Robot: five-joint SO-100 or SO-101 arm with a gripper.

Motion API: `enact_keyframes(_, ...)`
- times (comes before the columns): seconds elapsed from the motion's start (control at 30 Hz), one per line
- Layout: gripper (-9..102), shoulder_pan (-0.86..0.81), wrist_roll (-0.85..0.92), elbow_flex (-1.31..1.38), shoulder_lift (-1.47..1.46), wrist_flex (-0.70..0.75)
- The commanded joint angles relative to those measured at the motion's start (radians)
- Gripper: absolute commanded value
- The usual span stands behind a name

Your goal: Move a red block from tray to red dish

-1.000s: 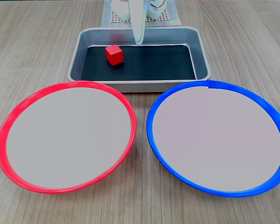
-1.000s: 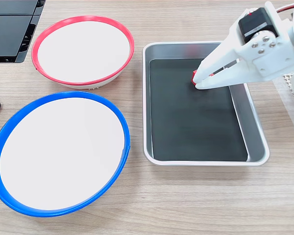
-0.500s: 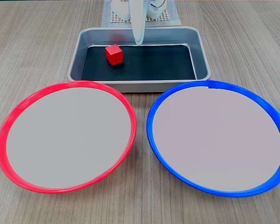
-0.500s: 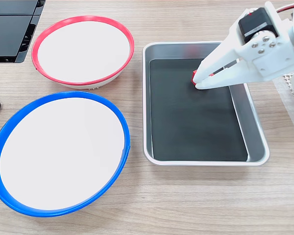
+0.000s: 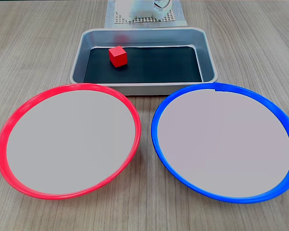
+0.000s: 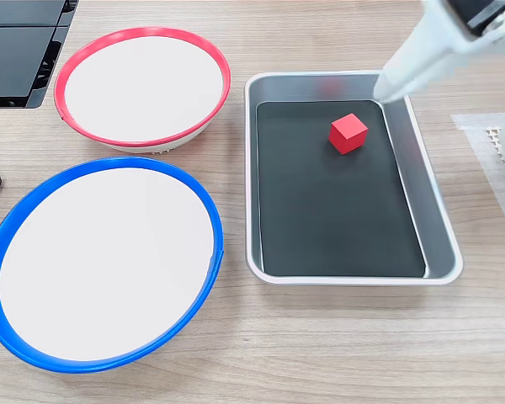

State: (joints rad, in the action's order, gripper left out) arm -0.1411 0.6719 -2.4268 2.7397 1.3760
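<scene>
No writing is legible; the small red cube (image 6: 348, 134) sits alone on the black floor of the silver rectangular metal tray (image 6: 438, 221); the round red-rimmed dish (image 5: 4, 135) and blue-rimmed plate (image 5: 156, 139) hold nothing; the white gripper (image 6: 385, 93) grasps nothing, but whether it is parted cannot be told.

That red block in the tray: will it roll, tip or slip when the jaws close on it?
The red block looks like a plain cube resting flat on the tray bottom, so it probably won't roll or tip. Its faces look matte, so likely decent grip. It looks small and rigid, probably light; an off-centre squeeze could twist or skid it across the smooth-looking black floor.
</scene>
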Motion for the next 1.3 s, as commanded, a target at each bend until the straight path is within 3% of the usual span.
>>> enact_keyframes(0.0,0,-0.092,0.186,0.318,-0.25,0.141)
enact_keyframes(0.17,6,-0.178,0.153,0.453,-0.503,0.143)
enact_keyframes(0.4,27,-0.264,0.181,0.37,-0.716,0.048)
enact_keyframes(0.5,31,-0.267,0.212,0.316,-0.764,-0.002)
enact_keyframes(1.07,19,-0.164,0.279,0.268,-1.003,-0.167)
enact_keyframes(1.27,8,-0.152,0.29,0.284,-1.034,-0.19)
